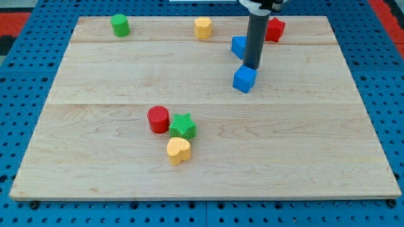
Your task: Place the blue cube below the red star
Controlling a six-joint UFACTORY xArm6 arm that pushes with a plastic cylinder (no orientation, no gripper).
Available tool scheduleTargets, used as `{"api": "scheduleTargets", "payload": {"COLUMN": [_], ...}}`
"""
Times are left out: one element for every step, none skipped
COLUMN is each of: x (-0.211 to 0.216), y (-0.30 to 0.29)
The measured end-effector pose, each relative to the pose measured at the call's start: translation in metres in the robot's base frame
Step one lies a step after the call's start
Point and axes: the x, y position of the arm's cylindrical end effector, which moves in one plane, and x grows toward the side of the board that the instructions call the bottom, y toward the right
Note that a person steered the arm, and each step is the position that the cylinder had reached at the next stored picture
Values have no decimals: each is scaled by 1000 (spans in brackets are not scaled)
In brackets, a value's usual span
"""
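The blue cube [244,79] sits on the wooden board right of centre. My tip [251,67] touches or nearly touches its top edge, on the side toward the view's top. The red star [274,29] lies near the view's top right, partly hidden behind the rod. A second blue block [238,46] sits just left of the rod, between the cube and the star; its shape is partly hidden.
A green cylinder [120,25] and a yellow block [202,28] lie along the top edge. A red cylinder [158,119], a green star [182,127] and a yellow heart [178,150] cluster at the lower middle. The board [95,157] rests on a blue pegboard.
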Motion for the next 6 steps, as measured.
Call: {"api": "scheduleTargets", "payload": {"x": [-19, -29, -21, -13, -3, 35], "y": [0, -2, 5, 17, 33, 52]}}
